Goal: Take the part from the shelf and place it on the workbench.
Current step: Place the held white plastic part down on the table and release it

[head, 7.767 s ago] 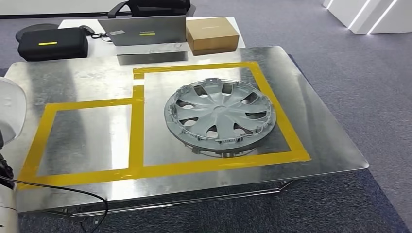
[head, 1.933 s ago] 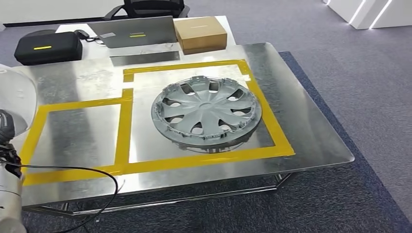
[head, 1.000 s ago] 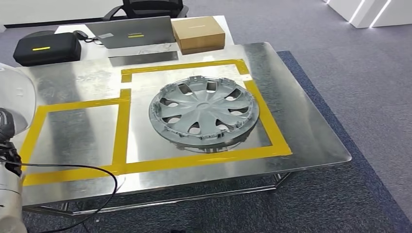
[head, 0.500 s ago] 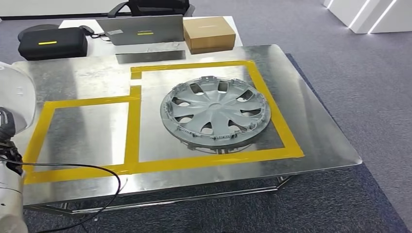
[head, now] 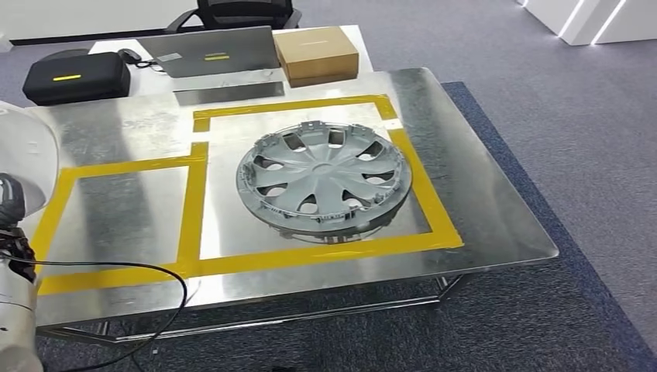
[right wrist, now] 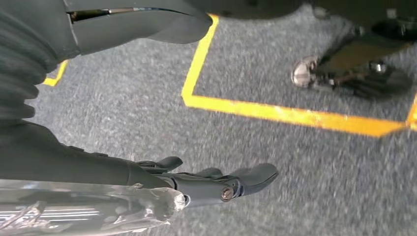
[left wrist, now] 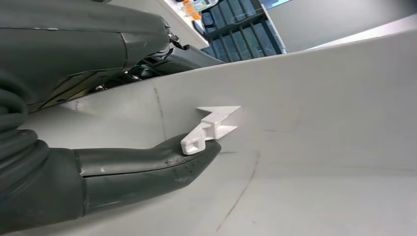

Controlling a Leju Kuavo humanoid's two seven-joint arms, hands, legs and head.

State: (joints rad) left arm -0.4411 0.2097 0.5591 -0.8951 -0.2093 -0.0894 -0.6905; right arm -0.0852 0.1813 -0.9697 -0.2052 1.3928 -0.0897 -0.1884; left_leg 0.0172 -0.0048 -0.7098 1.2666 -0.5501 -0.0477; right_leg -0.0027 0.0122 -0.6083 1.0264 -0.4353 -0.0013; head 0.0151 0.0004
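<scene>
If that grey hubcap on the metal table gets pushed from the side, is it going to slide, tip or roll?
The hubcap would probably slide: it lies flat on the table, whose metal top looks smooth and shiny. Rolling or tipping seems unlikely, since it is wide, low and not on edge. It may be light for its size, judging by its thin spokes and open cutouts, and could flex if lifted by one rim.

No text, brand, number or sign could be read. The black case (head: 76,77), upper left of the head view, bore a short yellow mark, and the laptop lid (head: 211,51) at upper centre carried a pale sticker and a yellow-green mark, all too small to make out.
</scene>
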